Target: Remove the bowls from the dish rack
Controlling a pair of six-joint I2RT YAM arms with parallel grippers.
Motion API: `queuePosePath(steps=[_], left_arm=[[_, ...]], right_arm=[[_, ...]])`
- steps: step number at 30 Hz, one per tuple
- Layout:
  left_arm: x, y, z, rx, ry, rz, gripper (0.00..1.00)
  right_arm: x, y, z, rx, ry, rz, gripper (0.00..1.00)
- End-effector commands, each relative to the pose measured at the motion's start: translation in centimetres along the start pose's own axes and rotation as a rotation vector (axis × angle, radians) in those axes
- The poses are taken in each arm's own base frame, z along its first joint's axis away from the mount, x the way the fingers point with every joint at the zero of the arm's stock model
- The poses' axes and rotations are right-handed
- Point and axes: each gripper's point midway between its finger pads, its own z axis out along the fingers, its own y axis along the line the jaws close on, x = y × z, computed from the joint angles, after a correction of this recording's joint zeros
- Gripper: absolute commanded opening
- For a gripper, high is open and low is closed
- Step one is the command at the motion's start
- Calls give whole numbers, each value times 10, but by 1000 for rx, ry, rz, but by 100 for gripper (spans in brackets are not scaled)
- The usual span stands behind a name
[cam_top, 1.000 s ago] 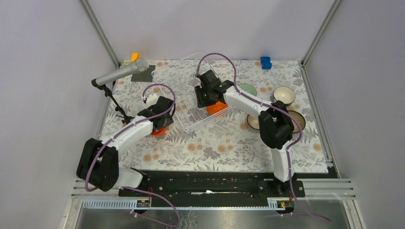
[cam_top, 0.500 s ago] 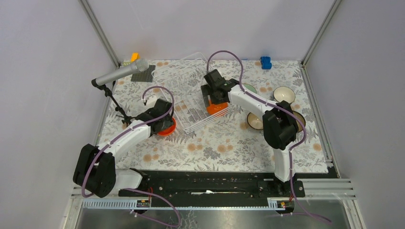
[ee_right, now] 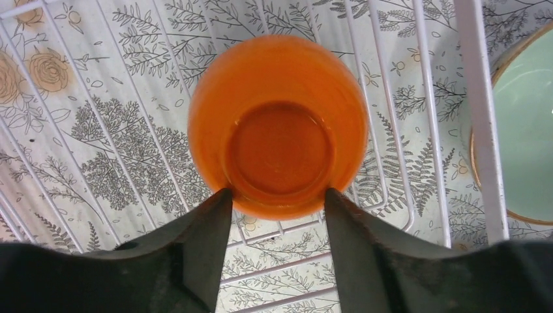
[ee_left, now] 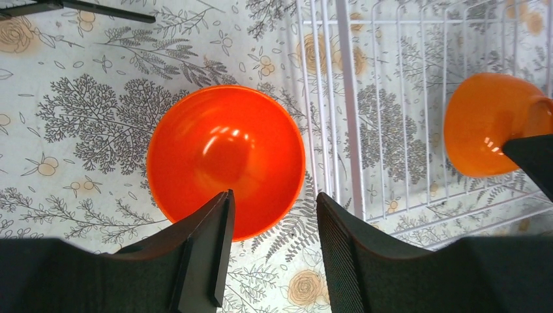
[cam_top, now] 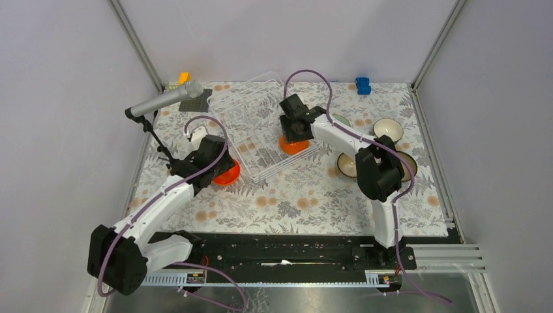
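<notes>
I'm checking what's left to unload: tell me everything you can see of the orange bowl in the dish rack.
The orange bowl is round, glossy, ceramic-looking, lying upside down, foot ring up. It rests on the white wire dish rack near its rim, a mint green bowl just beyond. The right end effector straddles its near edge; whether it touches is unclear.

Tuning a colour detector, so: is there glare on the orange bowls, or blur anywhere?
Left wrist: white glare patches on the unloaded orange bowl, picture sharp. Right wrist: the racked orange bowl in the dish rack is evenly lit, only a faint sheen. Top external: soft even light, faint shadows, no blur.
</notes>
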Motion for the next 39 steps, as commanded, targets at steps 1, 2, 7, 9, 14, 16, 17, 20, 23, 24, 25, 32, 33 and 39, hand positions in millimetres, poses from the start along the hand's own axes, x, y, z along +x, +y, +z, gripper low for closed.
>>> queuePosePath(steps=[1, 2, 7, 9, 14, 16, 17, 20, 23, 24, 25, 32, 33, 39], left_arm=[[-21, -19, -19, 92, -59, -19, 55], [-24, -21, -22, 105, -66, -21, 55], [-37, -36, -37, 181, -86, -23, 56], [-40, -46, -42, 224, -83, -19, 56], [-47, -81, -56, 389, -73, -2, 57], [-51, -97, -62, 457, -69, 7, 57], [-53, -103, -63, 481, -67, 7, 57], [-57, -117, -61, 509, -63, 5, 57], [-59, -129, -54, 518, -56, 19, 57], [-60, -133, -52, 520, -56, 24, 57], [-61, -136, -49, 520, -54, 29, 57], [-57, -152, -18, 485, -25, 64, 57], [-56, -153, -13, 473, -22, 66, 57], [-54, -161, 9, 441, -8, 75, 58]], right_arm=[[-8, 7, -5, -40, -2, 21, 56], [-10, 7, -8, -43, -11, 21, 52], [-24, 4, -25, -42, -59, 29, 40], [-28, 7, -32, -66, -74, 31, 39], [-36, 13, -38, -103, -95, 34, 41], [-40, 8, -40, -84, -108, 42, 49], [-43, 5, -40, -80, -112, 50, 52], [-50, -5, -39, -92, -115, 88, 55], [-58, -12, -38, -102, -123, 114, 53], [-60, -13, -37, -101, -126, 116, 52], [-62, -14, -34, -102, -125, 117, 50], [-62, -16, -7, -86, -81, 134, 41], [-60, -15, -3, -92, -71, 133, 40], [-48, -10, 9, -115, -29, 133, 37]])
